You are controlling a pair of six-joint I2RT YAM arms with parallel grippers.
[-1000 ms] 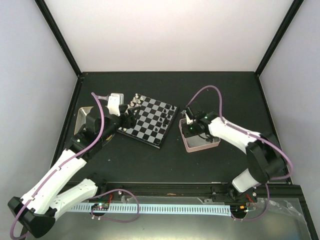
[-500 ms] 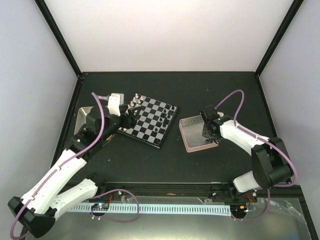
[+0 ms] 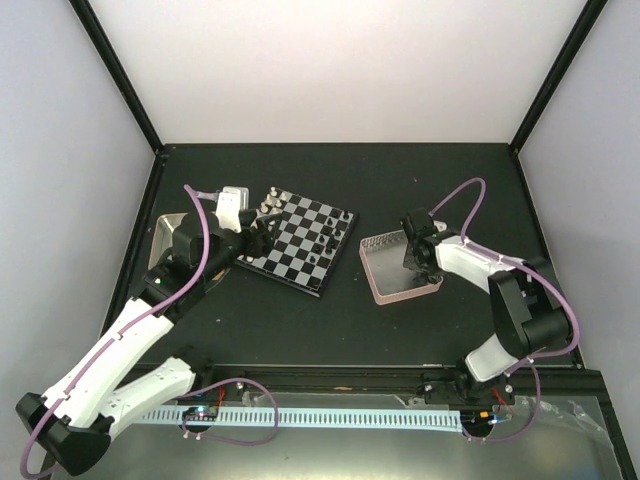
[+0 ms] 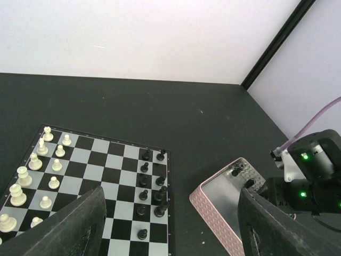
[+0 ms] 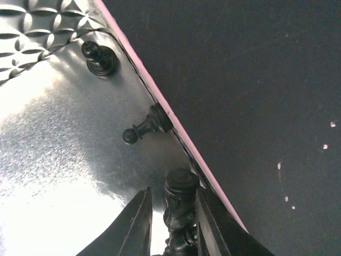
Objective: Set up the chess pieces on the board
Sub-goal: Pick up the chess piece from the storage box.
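Note:
The board (image 3: pixel 300 240) lies tilted at centre left, with white pieces (image 4: pixel 37 160) along its left side and several black pieces (image 4: pixel 144 181) along its right side. My left gripper (image 3: pixel 262 235) hovers open and empty over the board's left part (image 4: pixel 170 229). My right gripper (image 3: pixel 418 262) is down in the pinkish-rimmed tin (image 3: pixel 385 295) at its right wall. Its fingers straddle a lying black piece (image 5: pixel 181 197): the right finger touches it and a gap shows at the left finger (image 5: pixel 139 224). Two black pawns (image 5: pixel 98 57) (image 5: pixel 146 127) lie by the tin's wall.
A second metal tin (image 3: pixel 165 235) sits left of the board, partly under my left arm. Black frame posts stand at the table's back corners. The pinkish tin's rim (image 4: pixel 213 213) stands close to the board's right edge.
My right gripper has moved from the pinkish tin's left side across to its right wall and now straddles a black piece. My left arm has not moved.

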